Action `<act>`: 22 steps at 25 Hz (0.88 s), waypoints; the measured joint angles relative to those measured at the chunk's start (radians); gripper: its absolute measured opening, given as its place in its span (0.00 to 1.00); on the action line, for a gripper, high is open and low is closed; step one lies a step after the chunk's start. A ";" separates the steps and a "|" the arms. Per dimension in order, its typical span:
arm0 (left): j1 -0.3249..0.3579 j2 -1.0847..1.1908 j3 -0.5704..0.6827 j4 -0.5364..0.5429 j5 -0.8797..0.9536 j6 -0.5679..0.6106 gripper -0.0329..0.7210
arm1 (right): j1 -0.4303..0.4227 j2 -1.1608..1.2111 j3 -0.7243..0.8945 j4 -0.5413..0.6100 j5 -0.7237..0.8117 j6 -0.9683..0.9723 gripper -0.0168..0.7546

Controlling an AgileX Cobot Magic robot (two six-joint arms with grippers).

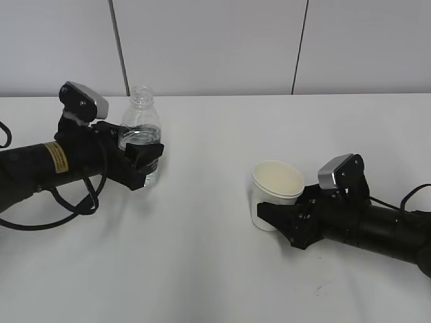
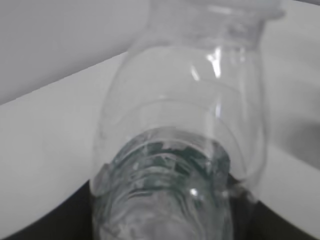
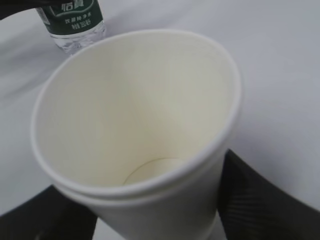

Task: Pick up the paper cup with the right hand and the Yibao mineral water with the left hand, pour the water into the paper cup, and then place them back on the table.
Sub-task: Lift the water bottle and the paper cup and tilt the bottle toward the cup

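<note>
The Yibao mineral water [image 1: 141, 124] stands upright and capless on the table [image 1: 202, 262] at the left, with the water [image 1: 149, 176] showing in its lower part. My left gripper [image 1: 145, 166] is shut on the bottle around its green label band. The left wrist view is filled by the clear ribbed bottle [image 2: 185, 125], with black fingers [image 2: 40, 225] on both sides. At the right, the white paper cup [image 1: 275, 185] stands on the table, my right gripper [image 1: 279, 210] shut on its lower wall. Its cream inside [image 3: 135, 115] looks dry, between black fingers [image 3: 265, 200].
A pale wall with two dark vertical seams runs behind the table's far edge. The bottle's green label [image 3: 75, 20] shows beyond the cup's rim in the right wrist view. A loop of black cable [image 1: 67, 212] hangs under the left arm.
</note>
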 joint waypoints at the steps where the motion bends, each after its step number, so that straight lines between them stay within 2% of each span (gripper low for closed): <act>1: 0.000 -0.014 0.000 0.012 0.022 0.000 0.53 | 0.000 0.000 0.000 -0.009 0.000 0.004 0.69; 16: 0.000 -0.064 0.000 0.048 0.122 0.000 0.53 | 0.000 0.000 -0.101 -0.186 0.009 0.154 0.69; 22: 0.000 -0.087 0.000 0.048 0.162 0.000 0.53 | 0.053 0.001 -0.170 -0.222 0.069 0.206 0.69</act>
